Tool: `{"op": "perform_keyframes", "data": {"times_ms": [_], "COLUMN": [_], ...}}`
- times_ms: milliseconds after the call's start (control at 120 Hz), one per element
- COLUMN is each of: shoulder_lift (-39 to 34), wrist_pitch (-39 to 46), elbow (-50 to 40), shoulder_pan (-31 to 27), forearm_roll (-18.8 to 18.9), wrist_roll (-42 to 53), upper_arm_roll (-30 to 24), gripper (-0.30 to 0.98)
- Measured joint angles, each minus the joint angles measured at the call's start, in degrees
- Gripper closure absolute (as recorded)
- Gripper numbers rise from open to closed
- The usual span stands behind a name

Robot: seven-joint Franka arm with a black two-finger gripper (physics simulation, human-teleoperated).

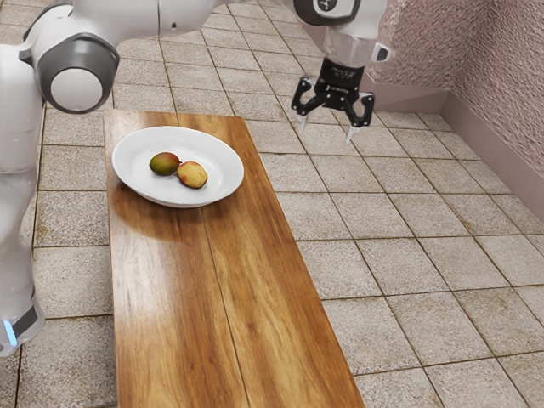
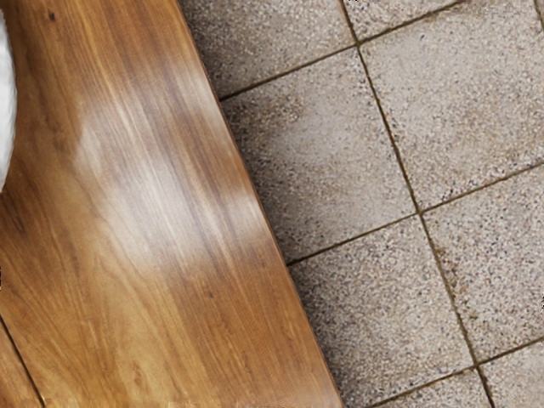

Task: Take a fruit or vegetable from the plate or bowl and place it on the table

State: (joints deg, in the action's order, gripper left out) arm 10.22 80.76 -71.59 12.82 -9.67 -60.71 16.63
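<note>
Clock reading: the exterior view, 12 at its top. Candidates for the task: two fruits in the white dish (image 1: 219,159). The green-and-red fruit (image 1: 161,164) sits at about 9 to 10 o'clock from the dish's middle, the yellow fruit (image 1: 193,175) at about 4. Which one is meant cannot be told.

Jaws: released, nothing between them, raised well apart from the dish at 2 to 3 o'clock, beyond the edge of the wooden counter (image 1: 276,340).

Handling (estimate): either fruit should be light to moderate in weight, firm, with slight give. Smooth, rounded skin may slip or roll if pinched high; a hard squeeze could bruise it. Hold wanted: across the narrower waist, at or just below the widest level, from straight above. The neighbour is touching or nearly so; a finger coming down at the join could push it aside. Suggest closing along 1–7 o'clock on the yellow one, both sides there being free, and lifting past the rim before heading to about 5 o'clock for the set-down.

Appearance: first fruit oval, dull olive green, shading to brownish red towards its neighbour. Second rounder, yellow with orange-red blush and fine darker speckling. Dish oval in outline, wide and shallow, pale.
</note>
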Motion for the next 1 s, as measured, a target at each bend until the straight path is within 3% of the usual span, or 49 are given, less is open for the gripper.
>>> {"op": "perform_keyframes", "data": {"times_ms": [242,483,600,700,742,858,1000], "shoulder_lift": [0.04,-2.23,-10.14,-15.52,-17.35,-22.42,-26.88], "wrist_pitch": [-1.28,-1.77,0.89,7.56,10.80,18.98,25.51], "elbow": [0.06,-0.93,-16.42,-32.32,-37.79,-48.68,-52.76], "shoulder_pan": [0.26,-1.12,-2.90,-6.16,-4.83,0.09,-4.96], "forearm_roll": [-0.92,-1.22,-1.18,-1.23,-1.25,-0.88,1.83], "wrist_roll": [-25.55,-42.28,-46.62,-48.87,-49.69,-51.72,-53.63], "upper_arm_roll": [-0.88,-0.17,4.74,7.71,8.88,10.27,10.63], "gripper": [0.00,0.00,0.00,0.00,0.00,0.00,0.00]}}
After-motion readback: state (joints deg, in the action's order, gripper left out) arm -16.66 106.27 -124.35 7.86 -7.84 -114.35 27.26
